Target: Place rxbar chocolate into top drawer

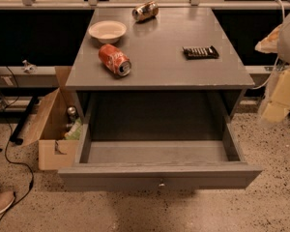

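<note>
Nearest, the top drawer (159, 171) stands pulled open, its grey floor bare. The rxbar chocolate (200, 52) lies flat on the counter (164, 74), right side, well apart from 1 tipped red can (115, 60) and 1 bowl (107, 31). The end effector (282, 93) is at the right edge; it is open and empty.

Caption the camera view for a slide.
With top drawer open, rxbar chocolate lies on the cabinet top; gripper at right edge.
</note>
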